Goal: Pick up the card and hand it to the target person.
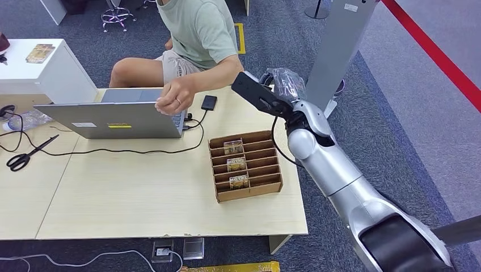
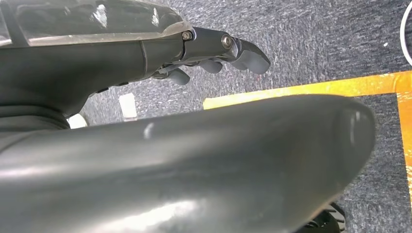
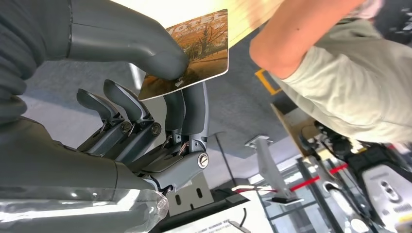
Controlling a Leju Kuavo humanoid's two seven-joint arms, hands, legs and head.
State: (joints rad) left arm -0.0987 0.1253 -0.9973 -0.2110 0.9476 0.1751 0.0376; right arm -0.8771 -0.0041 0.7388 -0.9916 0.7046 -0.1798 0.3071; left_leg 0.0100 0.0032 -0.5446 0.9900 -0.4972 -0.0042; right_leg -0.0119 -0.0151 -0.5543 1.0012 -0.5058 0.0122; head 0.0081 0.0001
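Our right hand [image 3: 145, 97] pinches the hotel card [image 3: 192, 56] between thumb and fingers, up near the seated person's forearm [image 3: 301, 39]; left hand [image 2: 214, 53] curled, holding nothing.

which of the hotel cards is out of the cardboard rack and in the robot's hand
The card pinched between the thumb and fingers of the right hand, raised near the person's arm. The other three cards stand in slots of the rack.

Right arm: I see it stretched forward past the table's [image 1: 170, 209] far right corner, wrist raised above the tabletop.
Right hand [image 3: 145, 111]: thumb and fingers [image 3: 192, 109] pinch the card [image 3: 197, 53].
Left hand [image 2: 214, 53]: hangs well below the table, fingers loosely curled, holding nothing.
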